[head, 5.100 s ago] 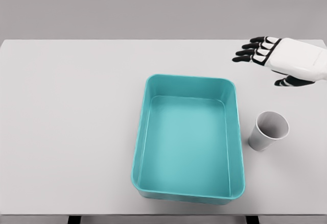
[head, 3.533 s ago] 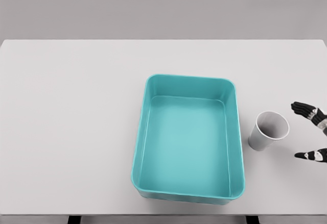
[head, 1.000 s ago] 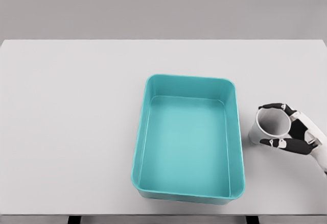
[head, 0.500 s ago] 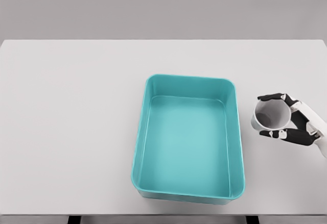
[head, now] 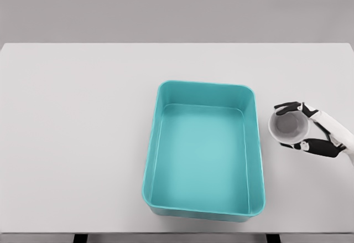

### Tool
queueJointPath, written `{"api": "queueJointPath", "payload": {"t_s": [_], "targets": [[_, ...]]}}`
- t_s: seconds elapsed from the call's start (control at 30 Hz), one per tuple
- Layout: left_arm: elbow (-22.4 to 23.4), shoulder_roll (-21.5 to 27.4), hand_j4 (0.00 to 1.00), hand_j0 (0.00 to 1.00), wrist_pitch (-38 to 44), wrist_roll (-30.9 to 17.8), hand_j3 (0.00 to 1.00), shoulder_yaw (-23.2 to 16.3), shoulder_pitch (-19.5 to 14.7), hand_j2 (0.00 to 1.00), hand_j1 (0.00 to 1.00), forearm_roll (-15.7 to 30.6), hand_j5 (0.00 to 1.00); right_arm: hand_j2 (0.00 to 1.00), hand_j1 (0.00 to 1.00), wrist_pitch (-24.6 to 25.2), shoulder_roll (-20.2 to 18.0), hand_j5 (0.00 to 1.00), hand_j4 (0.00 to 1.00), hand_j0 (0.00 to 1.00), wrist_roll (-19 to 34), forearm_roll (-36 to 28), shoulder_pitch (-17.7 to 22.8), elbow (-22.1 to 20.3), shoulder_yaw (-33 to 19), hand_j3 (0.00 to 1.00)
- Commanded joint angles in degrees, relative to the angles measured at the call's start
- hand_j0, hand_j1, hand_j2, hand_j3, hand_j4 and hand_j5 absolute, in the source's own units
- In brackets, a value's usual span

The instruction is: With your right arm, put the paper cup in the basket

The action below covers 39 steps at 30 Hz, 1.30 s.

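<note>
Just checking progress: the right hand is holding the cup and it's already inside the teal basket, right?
Not quite. The right hand does hold the cup, but the head view shows the cup outside the basket, just beyond its right wall. The basket has nothing in it.

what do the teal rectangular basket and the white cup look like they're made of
Teal rectangular basket: probably moulded plastic, with smooth seamless walls, rounded corners and a soft sheen. White paper cup, held in the right hand: thin matte wall and rolled rim suggest paper.

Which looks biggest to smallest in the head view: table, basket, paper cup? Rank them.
1. table
2. basket
3. paper cup, held by the right hand and raised nearer the camera, yet clearly smallest.
</note>
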Motion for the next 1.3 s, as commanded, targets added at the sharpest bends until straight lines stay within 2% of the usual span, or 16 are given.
{"api": "queueJointPath", "payload": {"t_s": [0.0,0.17,0.53,0.63,0.97,1.27], "targets": [[0.0,0.0,1.0,1.0,0.0,0.0,1.0,0.0,0.0,1.0,1.0,0.1,1.0,0.62,0.62,-0.2,0.1,0.62,0.62,0.62,-0.4,2.5,0.0,-0.4,-1.0,0.62],[0.0,0.0,1.0,1.0,0.0,0.0,1.0,0.0,0.0,1.0,1.0,0.0,1.0,0.62,0.62,-0.2,0.0,0.62,0.62,0.62,-0.4,9.2,-2.1,-4.1,-1.2,0.62],[0.0,0.0,1.0,1.0,0.0,0.0,1.0,0.0,0.0,1.0,1.0,0.0,1.0,0.62,0.62,-0.2,-0.7,0.62,0.62,0.62,-0.4,10.3,-3.3,-7.2,-0.6,0.62],[0.0,0.0,1.0,1.0,0.0,0.0,1.0,0.0,-0.1,1.0,1.0,0.0,1.0,0.62,0.62,-0.2,-0.6,0.62,0.62,0.62,-0.4,10.3,-4.4,-7.2,0.8,0.62],[0.0,0.0,1.0,1.0,0.0,0.0,1.0,0.0,0.0,1.0,1.0,0.0,1.0,0.62,0.62,-0.2,-0.5,0.62,0.62,0.62,-0.4,10.5,-11.4,-7.2,10.7,0.62],[0.0,0.0,1.0,1.0,0.0,0.0,1.0,-0.1,-0.1,1.0,1.0,0.1,1.0,0.62,0.62,-0.2,-0.3,0.62,0.62,0.62,-0.4,10.8,-15.5,-7.2,15.3,0.62]]}}
